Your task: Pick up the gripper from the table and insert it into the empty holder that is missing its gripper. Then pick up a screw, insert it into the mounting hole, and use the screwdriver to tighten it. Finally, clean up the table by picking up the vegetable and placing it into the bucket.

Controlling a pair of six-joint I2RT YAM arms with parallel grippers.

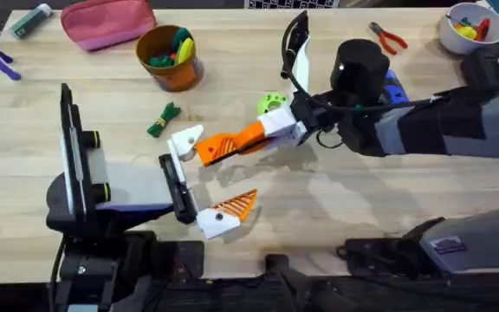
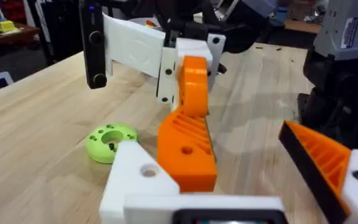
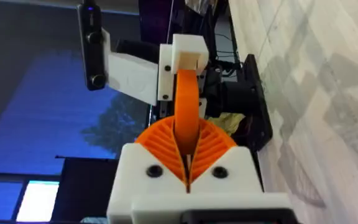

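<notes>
The blue pen-shaped electric screwdriver (image 1: 394, 87) lies mostly hidden behind the right arm's black wrist, beside the red-handled pliers (image 1: 389, 37). The white bowl (image 1: 469, 29) of coloured toys beyond the pliers is just inside the frame's top edge.

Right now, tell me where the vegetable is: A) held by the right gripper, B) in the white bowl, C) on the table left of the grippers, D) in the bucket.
C: the vegetable lies on the bare table, below the bucket and left of the right gripper, which is shut on the orange gripper instead.
</notes>
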